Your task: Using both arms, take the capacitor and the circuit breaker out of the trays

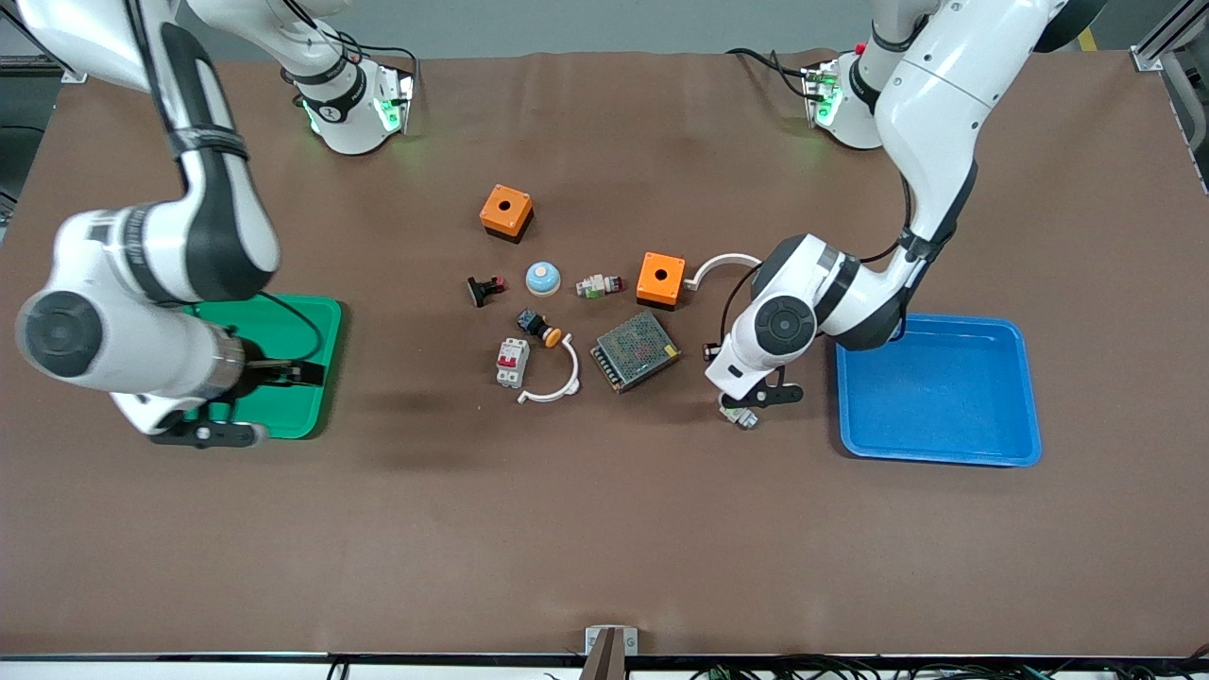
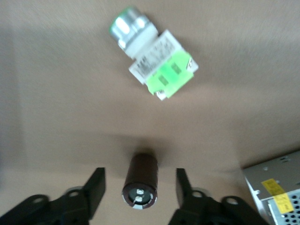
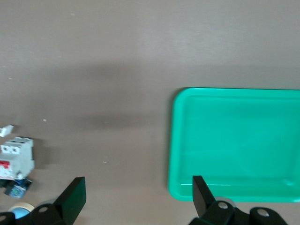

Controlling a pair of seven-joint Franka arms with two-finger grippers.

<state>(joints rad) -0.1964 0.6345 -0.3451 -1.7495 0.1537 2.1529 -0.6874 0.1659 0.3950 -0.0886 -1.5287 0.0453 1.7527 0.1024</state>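
Observation:
The capacitor (image 2: 139,182), a dark stubby cylinder with pale marks on its top, stands on the brown table. My left gripper (image 2: 139,187) is low around it, open, one finger on each side and neither touching. In the front view the left hand (image 1: 732,364) hides the capacitor, between the silver mesh box and the blue tray. The breaker (image 1: 513,363), light grey with red levers, lies near the middle of the table and shows in the right wrist view (image 3: 16,157). My right gripper (image 1: 288,371) hangs open and empty above the green tray (image 1: 316,416).
A white-and-green connector block (image 2: 157,63) lies just nearer the front camera than the capacitor. The mesh box (image 1: 635,351), two orange boxes (image 1: 506,212) (image 1: 660,280), a black button with orange cap (image 1: 538,326) and white curved clips (image 1: 553,387) crowd the middle. The blue tray (image 1: 940,453) is at the left arm's end.

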